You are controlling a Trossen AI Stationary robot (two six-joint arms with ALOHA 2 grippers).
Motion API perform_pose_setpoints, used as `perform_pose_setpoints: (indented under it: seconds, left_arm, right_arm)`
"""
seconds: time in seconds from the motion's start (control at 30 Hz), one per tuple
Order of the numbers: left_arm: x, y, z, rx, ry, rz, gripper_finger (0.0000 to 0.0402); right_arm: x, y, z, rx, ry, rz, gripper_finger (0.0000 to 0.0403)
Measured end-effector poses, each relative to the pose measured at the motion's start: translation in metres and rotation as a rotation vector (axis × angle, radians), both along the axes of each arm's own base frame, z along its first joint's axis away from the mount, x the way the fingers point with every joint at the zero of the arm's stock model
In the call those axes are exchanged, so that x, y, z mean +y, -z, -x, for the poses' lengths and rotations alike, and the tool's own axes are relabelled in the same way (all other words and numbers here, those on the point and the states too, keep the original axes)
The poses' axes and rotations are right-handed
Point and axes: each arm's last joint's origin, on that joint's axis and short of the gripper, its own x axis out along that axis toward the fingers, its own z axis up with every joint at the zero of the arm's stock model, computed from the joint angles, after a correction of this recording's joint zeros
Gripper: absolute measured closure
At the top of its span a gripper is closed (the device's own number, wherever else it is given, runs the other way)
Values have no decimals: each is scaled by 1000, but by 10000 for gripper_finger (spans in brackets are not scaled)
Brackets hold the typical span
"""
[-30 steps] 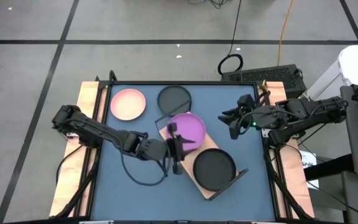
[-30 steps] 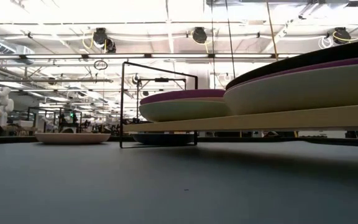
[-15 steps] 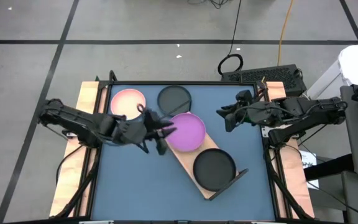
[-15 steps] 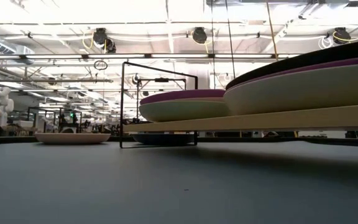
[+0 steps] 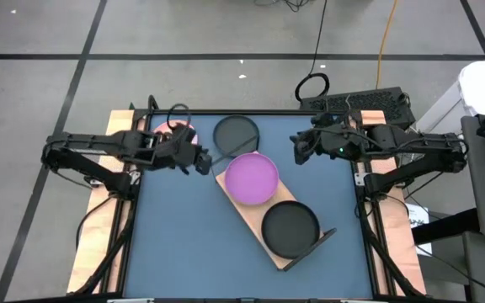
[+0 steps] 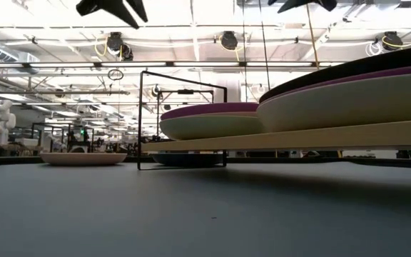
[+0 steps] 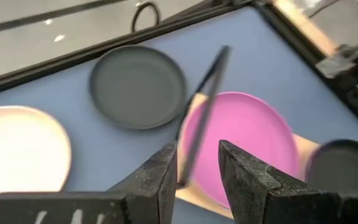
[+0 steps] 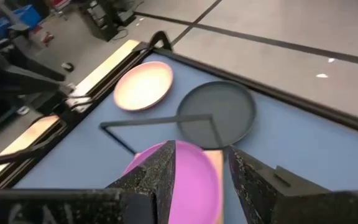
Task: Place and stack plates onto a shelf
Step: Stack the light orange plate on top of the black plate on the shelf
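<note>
From above, your left gripper [image 5: 202,160] hovers near the pink plate [image 5: 166,135]; purple plate [image 5: 253,178] sits on the shelf [image 5: 244,217]. In both wrist views the fingers [image 7: 160,177] stand spread, empty. Descend carelessly and you could clip the shelf's wire frame [image 7: 202,93].

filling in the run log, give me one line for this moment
left gripper: open, empty, by pink plate | right gripper: open, empty, raised | shelf: purple plate, black plate on top | loose black plate on table
</note>
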Motion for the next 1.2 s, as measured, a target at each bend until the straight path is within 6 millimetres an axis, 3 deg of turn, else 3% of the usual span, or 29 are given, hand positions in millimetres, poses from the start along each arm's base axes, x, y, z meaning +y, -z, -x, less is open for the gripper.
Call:
perform_pose_setpoints:
  seconds: [0.3, 0.67, 0.97, 1.2]
  left_arm:
    - [44, 5, 6, 57, -113, 125, 279]
    - [95, 17, 30, 235, -235, 255, 279]
    - [124, 48, 48, 331, -243, 390, 261]
    - [129, 91, 56, 378, -215, 539, 196]
  right_arm:
    - [-32, 1, 3, 54, -43, -23, 271]
    - [-72, 1, 13, 93, -15, -9, 271]
    - [-88, 1, 19, 102, -86, -20, 271]
    - [-97, 10, 21, 144, -113, 8, 271]
